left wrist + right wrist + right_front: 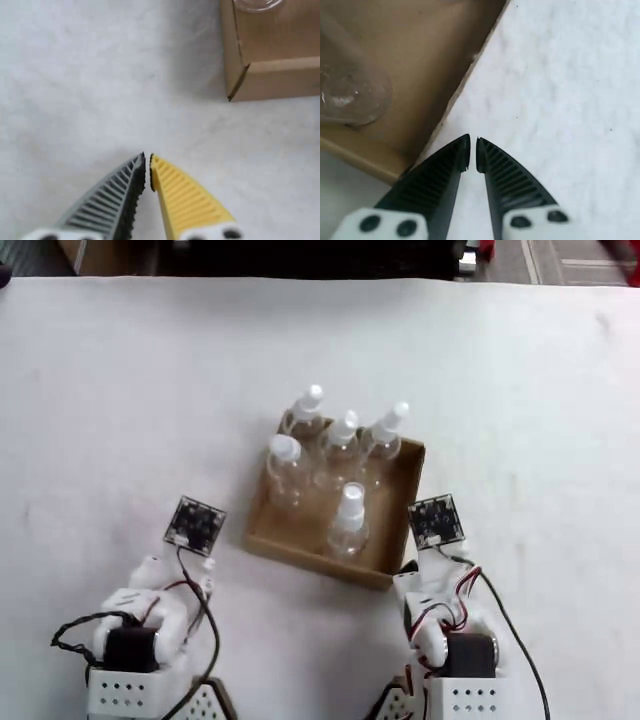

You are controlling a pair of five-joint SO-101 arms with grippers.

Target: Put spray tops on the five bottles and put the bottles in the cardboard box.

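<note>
Your left gripper (pixel 147 172) and right gripper (pixel 473 155) are closed and empty. The right sits beside the cardboard box (pixel 430 60) toward the table's (pixel 120 390) near edge. A careless swing could topple the bottles (pixel 340 445).

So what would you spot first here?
Five bottles with white spray tops stand in the box in the middle of the table. By the box's near corners, the left end effector and right end effector are both shut, holding nothing.
</note>
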